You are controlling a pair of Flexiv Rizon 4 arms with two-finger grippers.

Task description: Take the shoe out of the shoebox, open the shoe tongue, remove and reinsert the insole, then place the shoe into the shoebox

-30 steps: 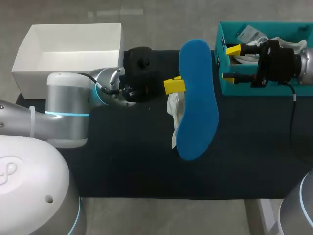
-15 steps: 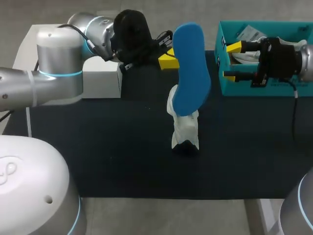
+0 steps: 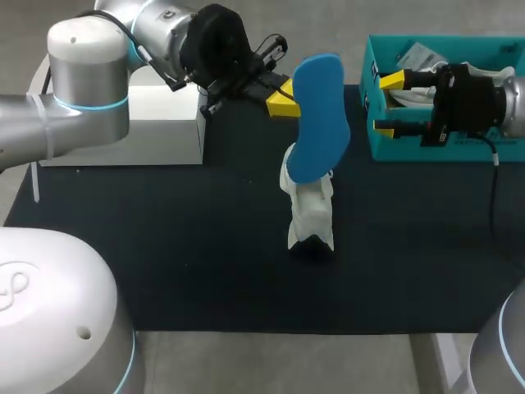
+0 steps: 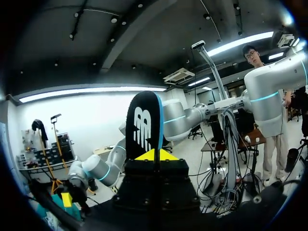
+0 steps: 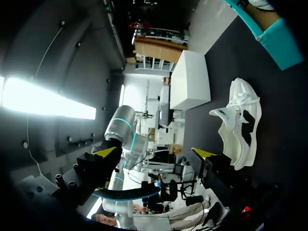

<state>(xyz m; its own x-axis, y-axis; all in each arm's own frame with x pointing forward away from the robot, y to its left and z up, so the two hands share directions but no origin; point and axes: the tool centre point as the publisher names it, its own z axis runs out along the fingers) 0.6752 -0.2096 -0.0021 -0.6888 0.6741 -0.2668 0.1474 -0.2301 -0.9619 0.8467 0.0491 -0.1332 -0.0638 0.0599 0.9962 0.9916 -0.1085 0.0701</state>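
The shoe [image 3: 310, 215] sits out of the teal shoebox [image 3: 459, 148] in the middle of the worktop [image 3: 205, 246]. Its blue insole [image 3: 316, 115] is out too, clamped in the left tool [image 3: 281, 97] above the shoe's far end. The right tool [image 3: 387, 104] hangs with its fingers apart and empty by the shoebox at the right, so I judge that reinserting the insole and boxing the shoe remain.

A robotics lab: two grey robot arms with lit blue rings, left arm [image 3: 82, 90] and right arm [image 3: 513, 105], over a black mat [image 3: 205, 246], white box [image 3: 164, 123] far left, teal box [image 3: 373, 123] far right.
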